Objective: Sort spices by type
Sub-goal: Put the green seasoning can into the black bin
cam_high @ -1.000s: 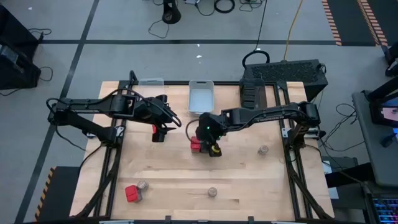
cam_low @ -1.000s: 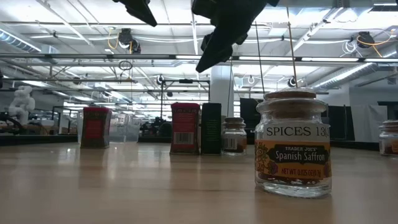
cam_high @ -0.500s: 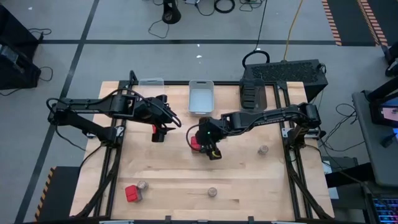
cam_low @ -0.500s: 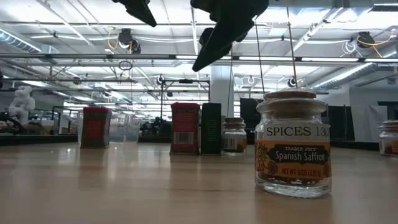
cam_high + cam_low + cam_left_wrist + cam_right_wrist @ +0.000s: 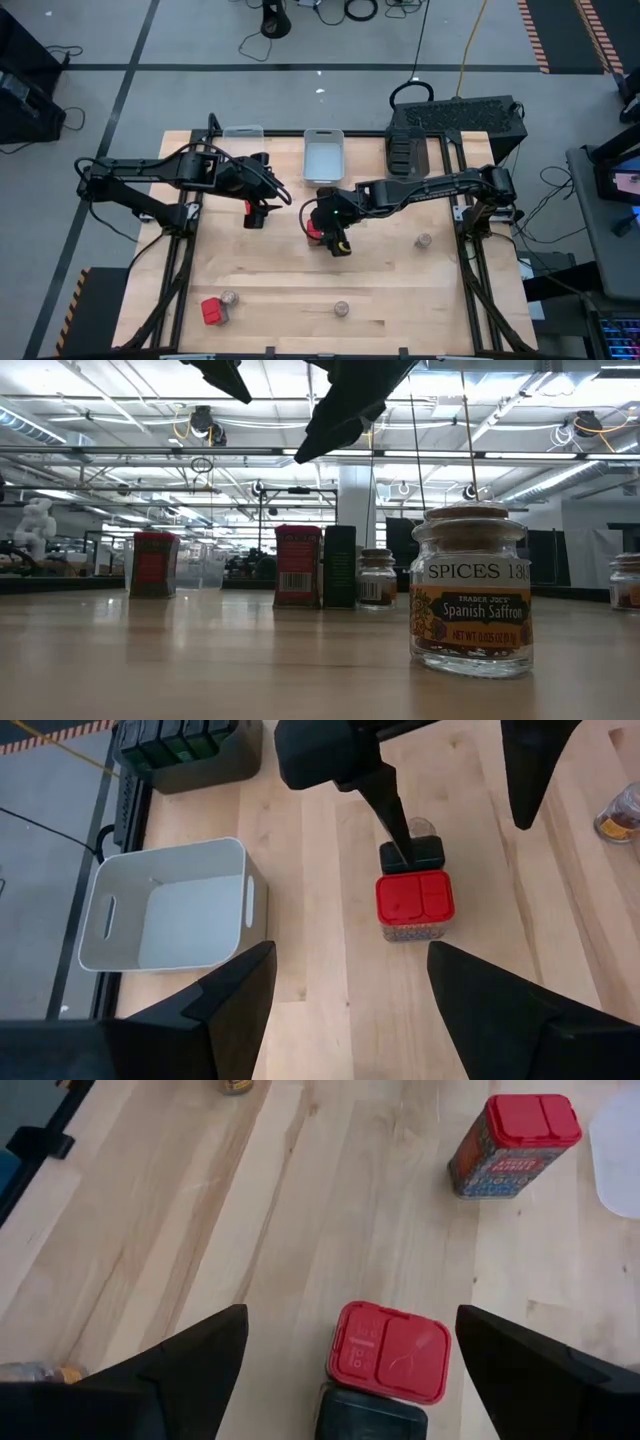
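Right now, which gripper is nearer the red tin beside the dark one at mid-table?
Right. The right gripper hangs open just over the red tin and dark tin. The left gripper hangs open farther to that pair's left, above another red tin.

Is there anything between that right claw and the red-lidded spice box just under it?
Nothing visible stands between them. The right end effector hangs open above the red-lidded rectangular spice box, its fingers apart on either side with bare wooden table around. A dark grey-lidded box sits against the red one, not over it.

overhead view, table-level view, two wrist views
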Robot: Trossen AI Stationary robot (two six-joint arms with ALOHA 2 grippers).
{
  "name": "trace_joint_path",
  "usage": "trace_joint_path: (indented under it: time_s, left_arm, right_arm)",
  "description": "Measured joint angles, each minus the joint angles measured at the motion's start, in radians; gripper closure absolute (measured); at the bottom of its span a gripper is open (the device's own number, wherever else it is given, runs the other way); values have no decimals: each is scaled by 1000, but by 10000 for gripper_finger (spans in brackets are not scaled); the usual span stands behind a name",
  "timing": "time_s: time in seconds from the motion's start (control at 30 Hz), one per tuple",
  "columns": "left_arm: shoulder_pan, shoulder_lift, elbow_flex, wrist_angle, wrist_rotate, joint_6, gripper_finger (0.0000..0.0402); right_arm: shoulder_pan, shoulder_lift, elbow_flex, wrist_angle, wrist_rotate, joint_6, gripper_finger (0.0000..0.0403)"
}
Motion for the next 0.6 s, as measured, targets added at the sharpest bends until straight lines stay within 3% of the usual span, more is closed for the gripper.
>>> trace_joint_path:
  time_s: [0.1, 0.3, 0.6]
  left_arm:
    - [0, 0, 0, 0, 0, -8, 135]
    - [0, 0, 0, 0, 0, -7, 135]
    - [0, 0, 0, 6, 0, 7, 135]
  right_arm:
    - [-1, 0, 0, 1, 11, 48, 61]
    - [-3, 0, 0, -41, 155, 118, 49]
    - [-3, 10, -1, -85, 157, 146, 28]
